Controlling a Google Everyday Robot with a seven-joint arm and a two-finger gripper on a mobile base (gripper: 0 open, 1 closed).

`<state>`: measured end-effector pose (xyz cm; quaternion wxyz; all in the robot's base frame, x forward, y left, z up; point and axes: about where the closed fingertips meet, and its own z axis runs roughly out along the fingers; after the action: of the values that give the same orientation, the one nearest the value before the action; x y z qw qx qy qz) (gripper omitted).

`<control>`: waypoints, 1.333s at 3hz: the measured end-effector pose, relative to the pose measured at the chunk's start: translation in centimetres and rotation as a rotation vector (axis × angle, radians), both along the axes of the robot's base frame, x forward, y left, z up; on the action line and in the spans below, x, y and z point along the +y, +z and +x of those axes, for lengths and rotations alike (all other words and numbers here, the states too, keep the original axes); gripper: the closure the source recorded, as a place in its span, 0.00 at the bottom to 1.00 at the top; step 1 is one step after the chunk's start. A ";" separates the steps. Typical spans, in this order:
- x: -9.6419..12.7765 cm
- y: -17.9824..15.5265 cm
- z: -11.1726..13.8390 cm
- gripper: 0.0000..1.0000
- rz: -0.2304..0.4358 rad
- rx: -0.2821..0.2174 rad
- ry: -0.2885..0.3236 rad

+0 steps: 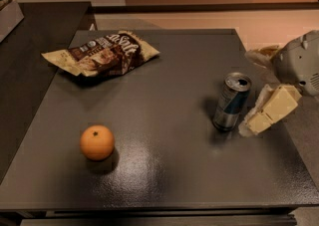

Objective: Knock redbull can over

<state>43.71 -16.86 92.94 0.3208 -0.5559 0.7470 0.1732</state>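
Note:
The redbull can (231, 101), slim with blue and silver panels and a silver top, stands upright on the right part of the dark grey table (169, 170). My gripper (259, 118), with cream-coloured fingers, comes in from the right edge and hangs just to the right of the can, its tip about level with the can's top. I cannot tell whether it touches the can.
An orange (97, 142) sits at the front left of the table. A brown and cream snack bag (102, 54) lies at the back left. A darker counter (30, 46) adjoins on the left. The table's right edge runs under the gripper.

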 end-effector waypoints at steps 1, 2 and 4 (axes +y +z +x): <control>0.1 -0.6 0.4 0.00 0.044 -0.008 -0.014; 0.0 -0.9 1.0 0.00 0.073 -0.022 -0.021; 0.2 -1.6 1.4 0.16 0.111 -0.037 -0.017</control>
<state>45.14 -16.70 91.31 0.3664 -0.5340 0.7348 0.2014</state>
